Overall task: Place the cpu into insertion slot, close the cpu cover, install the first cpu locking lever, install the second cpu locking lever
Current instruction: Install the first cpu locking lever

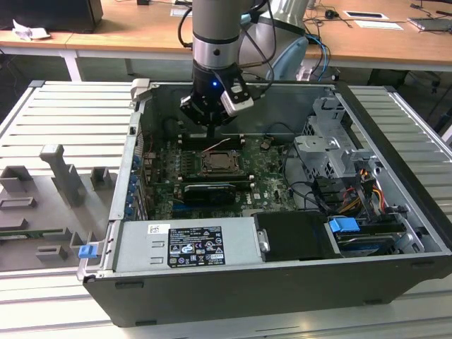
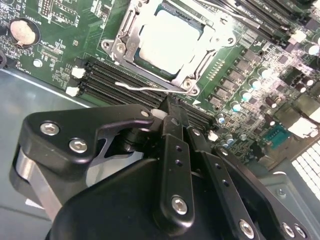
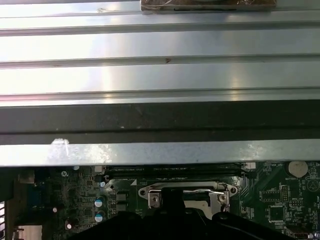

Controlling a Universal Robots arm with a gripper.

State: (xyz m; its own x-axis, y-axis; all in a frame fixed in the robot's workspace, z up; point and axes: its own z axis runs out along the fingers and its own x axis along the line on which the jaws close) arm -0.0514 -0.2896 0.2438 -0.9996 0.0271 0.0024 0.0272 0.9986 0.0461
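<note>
The gripper [image 2: 169, 107] hangs low inside the open computer case [image 1: 282, 282], near its far wall. Its black fingers [image 2: 172, 150] are pressed together with nothing between them. In the second wrist view its tip sits above the memory slots [image 2: 112, 75], just beside the socket. In the exterior view it [image 1: 210, 121] hovers over the board's far edge.

Just past the fingertips a thin silvery locking lever [image 2: 140, 87] runs along the near side of the socket. It stands off the board, unlatched (in the exterior view it shows as a pale line slanting up above the socket).

The cpu [image 2: 167, 42] lies seated in the insertion slot [image 1: 220, 164], around the middle of the green motherboard [image 2: 60, 50]. The cpu cover [image 2: 131, 25] is down over it, and the pale top shows through the window. I cannot tell how the second lever stands.

A coin battery [image 2: 25, 31] sits well apart from the socket on the board. Nearer the case's front edge a long black card [image 1: 208, 192] lies across the board. The grey power supply [image 1: 187, 244] fills the front corner on the exterior view's left, and a metal drive cage [image 1: 325, 152] stands at the exterior view's right.

The case rests on a slatted metal table [image 1: 63, 120], which also bears grey fixtures [image 1: 63, 173] near its edge on the exterior view's left.
</note>
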